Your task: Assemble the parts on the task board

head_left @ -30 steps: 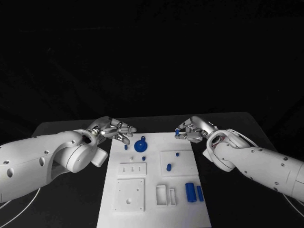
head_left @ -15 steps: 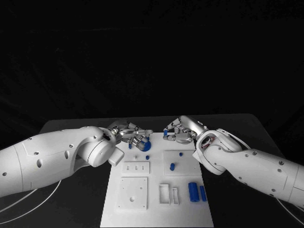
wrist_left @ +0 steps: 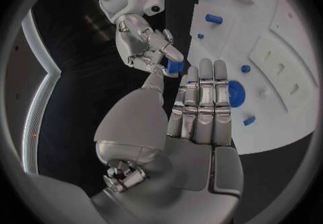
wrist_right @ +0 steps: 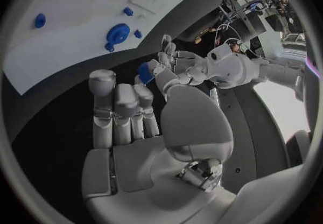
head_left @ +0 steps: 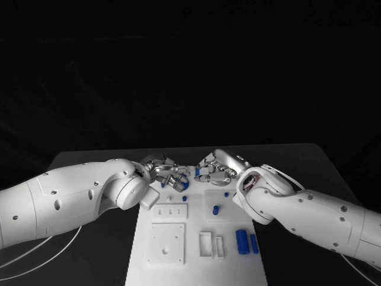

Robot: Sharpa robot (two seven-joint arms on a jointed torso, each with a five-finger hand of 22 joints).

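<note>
Above board's far end | right hand (head_left: 215, 168) fingers pinch blue part (wrist_left: 175, 67) | left hand (head_left: 166, 170) fingers extended, holding nothing

My rig, as I see it: two arms in glossy white shells, rounded and bulbous at the joints, dotted with small dark screw holes. Left hand (head_left: 162, 170) and right hand (head_left: 215, 168): brushed silver metal, segmented fingers (wrist_left: 202, 100) with smooth pale pads. Thin white cables loop beneath the left arm.
</note>
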